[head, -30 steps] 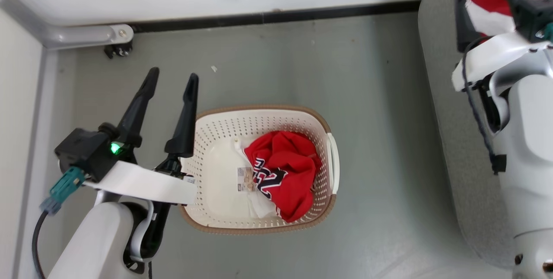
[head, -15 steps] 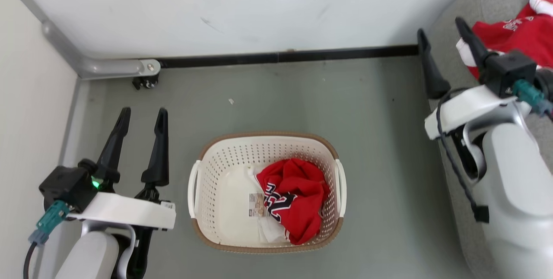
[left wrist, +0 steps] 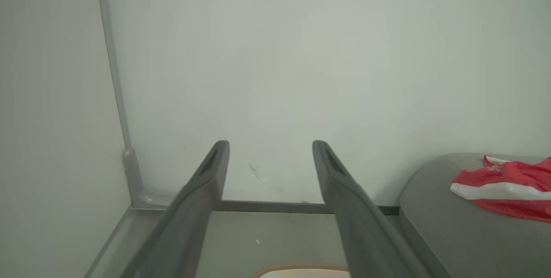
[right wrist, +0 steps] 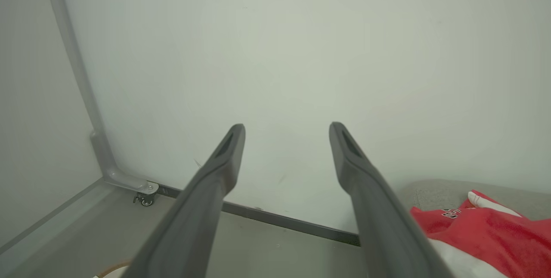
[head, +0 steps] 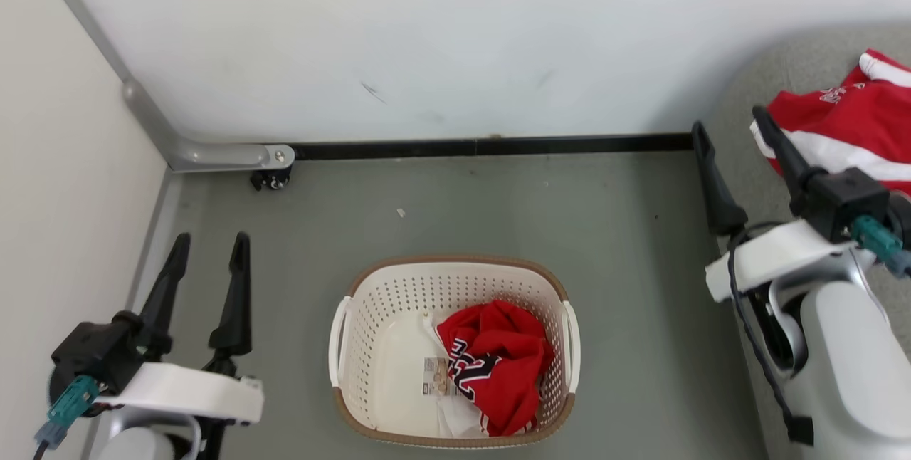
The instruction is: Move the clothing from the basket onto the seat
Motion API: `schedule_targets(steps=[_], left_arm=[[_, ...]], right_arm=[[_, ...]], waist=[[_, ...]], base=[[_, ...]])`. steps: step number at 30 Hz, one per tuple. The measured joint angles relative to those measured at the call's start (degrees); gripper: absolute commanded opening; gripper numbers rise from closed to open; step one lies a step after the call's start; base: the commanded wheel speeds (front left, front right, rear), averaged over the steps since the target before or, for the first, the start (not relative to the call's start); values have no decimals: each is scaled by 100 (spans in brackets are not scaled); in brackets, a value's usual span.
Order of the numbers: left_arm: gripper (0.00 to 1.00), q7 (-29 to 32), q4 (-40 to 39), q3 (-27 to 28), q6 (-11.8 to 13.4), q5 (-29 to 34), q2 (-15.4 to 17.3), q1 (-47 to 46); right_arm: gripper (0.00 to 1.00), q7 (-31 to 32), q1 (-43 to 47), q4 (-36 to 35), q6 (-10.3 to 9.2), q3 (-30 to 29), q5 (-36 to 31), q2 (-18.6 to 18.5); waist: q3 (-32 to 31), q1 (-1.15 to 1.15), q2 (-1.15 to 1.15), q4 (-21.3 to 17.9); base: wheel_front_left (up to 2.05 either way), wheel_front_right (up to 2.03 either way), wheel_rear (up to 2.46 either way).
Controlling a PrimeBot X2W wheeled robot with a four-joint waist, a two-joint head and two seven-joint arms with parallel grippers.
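Looking down from the head view at a pale wall [head: 455,40] across the top of the frame, with grey-green floor [head: 626,232] below it. A grey seat [head: 797,68] curves in at the upper right edge. A basket [head: 455,260] stands mouth up on the floor at lower centre, well apart from the seat, so its contents can probably be reached straight from above. The left gripper [head: 212,238] rises at the lower left and the right gripper [head: 729,119] at the right, beside the seat's edge. Both have their fingers spread wide with nothing between them, and both hang clear of the basket, perhaps ready for the next pick. The striped garment [head: 854,125], red and white, lies on the seat at the upper right, so that half of the job looks done. The lettered garment [head: 505,360], red with black-and-white print, is bunched against the basket's right wall and is not yet moved. Around them are a black skirting [head: 491,147] at the wall's foot, a grey rail [head: 213,156] in the left corner with a caster [head: 269,179] under its end, a sticker [head: 435,385] on the basket bottom, and a white scrap [head: 401,213] on the floor. Nothing lies between basket and seat; the basket's walls look like the only hindrance to a grasp
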Motion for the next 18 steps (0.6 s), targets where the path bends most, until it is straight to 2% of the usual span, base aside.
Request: schedule_targets(steps=[4, 11, 18], left_arm=[[100, -7, 77, 9, 7, 332, 205, 132], [100, -8, 105, 0, -2, 354, 101, 311], [100, -22, 293, 5, -127, 296, -29, 595]], right_arm=[[100, 0, 298, -98, 0, 7, 101, 7], [100, 0, 770, -332, 0, -31, 205, 22], [100, 0, 1289, -474, 0, -127, 286, 41]], waist=[[-152, 0, 0, 51], [-403, 0, 0, 127], [-657, 0, 0, 182]], base=[[0, 0, 0], [0, 0, 0], [0, 0, 0]])
